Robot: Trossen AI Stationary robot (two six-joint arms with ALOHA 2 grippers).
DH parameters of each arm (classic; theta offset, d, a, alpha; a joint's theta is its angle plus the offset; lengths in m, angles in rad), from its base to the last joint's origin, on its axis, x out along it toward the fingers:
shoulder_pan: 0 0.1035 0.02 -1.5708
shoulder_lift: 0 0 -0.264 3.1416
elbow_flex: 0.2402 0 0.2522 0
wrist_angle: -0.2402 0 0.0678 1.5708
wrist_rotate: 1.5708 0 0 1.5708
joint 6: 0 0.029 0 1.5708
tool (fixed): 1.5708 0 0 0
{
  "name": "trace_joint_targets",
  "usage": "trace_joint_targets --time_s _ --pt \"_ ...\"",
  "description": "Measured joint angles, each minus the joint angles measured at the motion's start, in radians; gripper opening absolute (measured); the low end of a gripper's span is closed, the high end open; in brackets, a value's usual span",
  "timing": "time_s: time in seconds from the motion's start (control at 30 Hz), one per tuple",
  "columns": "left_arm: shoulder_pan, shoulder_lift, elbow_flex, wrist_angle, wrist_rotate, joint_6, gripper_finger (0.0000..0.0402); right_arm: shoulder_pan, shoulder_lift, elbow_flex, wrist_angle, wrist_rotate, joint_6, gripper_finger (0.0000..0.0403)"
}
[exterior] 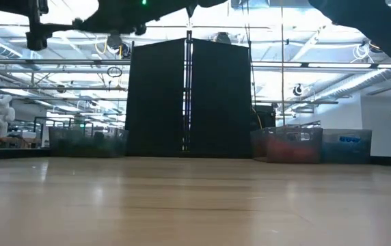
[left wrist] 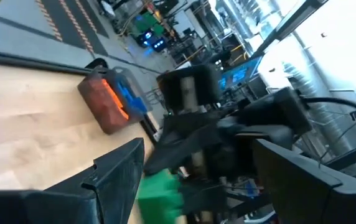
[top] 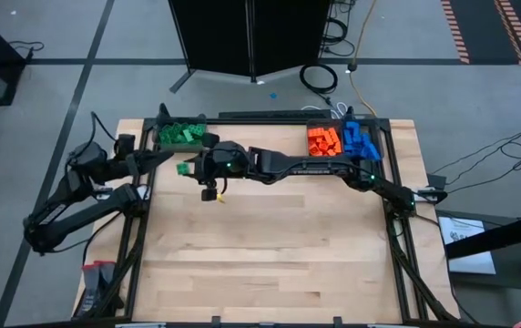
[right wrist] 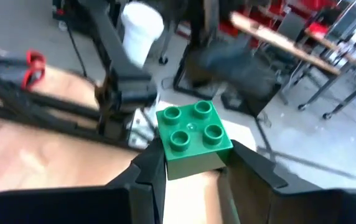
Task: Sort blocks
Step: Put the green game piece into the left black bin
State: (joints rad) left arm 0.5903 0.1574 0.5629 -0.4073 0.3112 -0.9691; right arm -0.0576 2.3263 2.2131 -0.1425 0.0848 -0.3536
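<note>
A green block (right wrist: pixel 193 142) with four studs sits in my right gripper (right wrist: pixel 193 157), which is shut on it. In the high view that gripper (top: pixel 193 169) hovers over the table's far left part, just near of the bin of green blocks (top: pixel 180 135). Orange blocks (top: pixel 322 141) and blue blocks (top: pixel 361 142) fill bins at the far right. My left gripper (top: pixel 165 157) stands open beside the green bin, and in its wrist view my left gripper (left wrist: pixel 198 148) faces my right gripper and the held green block (left wrist: pixel 159 193). My right gripper pinches the green block by two opposite side walls (right wrist: pixel 165 163) between its two fingers. The fingers come nearly level from the table's right side. The block is lifted clear of the table, studs up, sticking out past the fingertips.
The grey bins line the table's far edge inside a dark frame (top: pixel 270 117). A black screen (exterior: pixel 189 99) stands behind the table. The wooden table top (top: pixel 270 255) is bare in its middle and near part.
</note>
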Motion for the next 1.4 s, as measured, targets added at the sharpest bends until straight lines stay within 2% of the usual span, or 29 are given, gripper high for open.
trace_joint_targets --time_s 0.37,0.53,0.83,1.03,1.4 --pt "-0.004 0.115 0.000 0.022 0.049 -0.012 0.0301 -0.003 -0.004 0.002 0.005 0.003 -0.008 0.0116" --pt "-0.030 0.148 0.000 0.036 0.066 -0.009 0.0301 -0.007 -0.006 0.002 -0.010 0.043 -0.051 0.0116" --pt "-0.049 0.167 0.004 0.047 0.048 0.016 0.0301 -0.015 -0.008 0.047 -0.043 0.041 -0.118 0.0116" --pt "-0.050 0.169 -0.001 0.029 0.058 0.013 0.0301 -0.033 -0.017 0.101 -0.022 0.083 -0.156 0.0116" --pt "-0.050 0.177 0.000 0.095 0.033 0.013 0.0301 -0.048 -0.013 0.104 -0.071 0.021 -0.110 0.0116"
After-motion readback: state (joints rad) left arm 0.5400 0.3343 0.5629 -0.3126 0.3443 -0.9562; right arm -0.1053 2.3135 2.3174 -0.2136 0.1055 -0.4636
